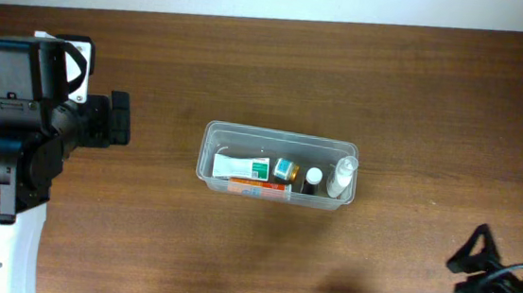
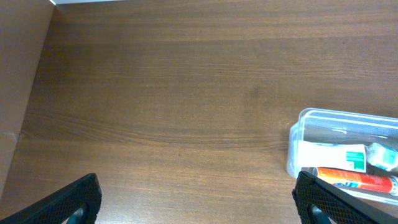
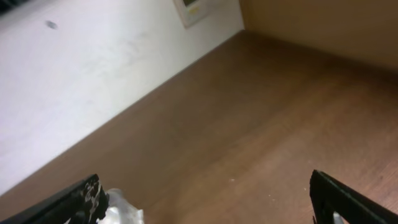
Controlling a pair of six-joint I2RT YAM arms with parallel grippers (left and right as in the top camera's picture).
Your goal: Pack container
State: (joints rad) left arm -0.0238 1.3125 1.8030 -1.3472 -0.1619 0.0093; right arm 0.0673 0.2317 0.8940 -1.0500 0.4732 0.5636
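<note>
the clear rectangular plastic container (image 1: 277,163) sits mid-table, apparently fully packed. the left gripper (image 2: 196,202), at nine o'clock, and right gripper (image 3: 205,202), at five, are spread wide, empty; keep both clear.

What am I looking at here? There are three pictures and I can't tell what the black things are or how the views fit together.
It is one moment seen by three cameras. The overhead view looks straight down at a wooden table. In the middle stands a clear plastic container, already holding a white toothpaste tube and a few small bottles. The black machine at the left edge is the left arm; part of the right arm shows in the lower right corner. The other two pictures come from cameras on each wrist: the dark shapes at their bottom corners are the fingers of the left gripper and the right gripper. Both are open and hold nothing.
</note>
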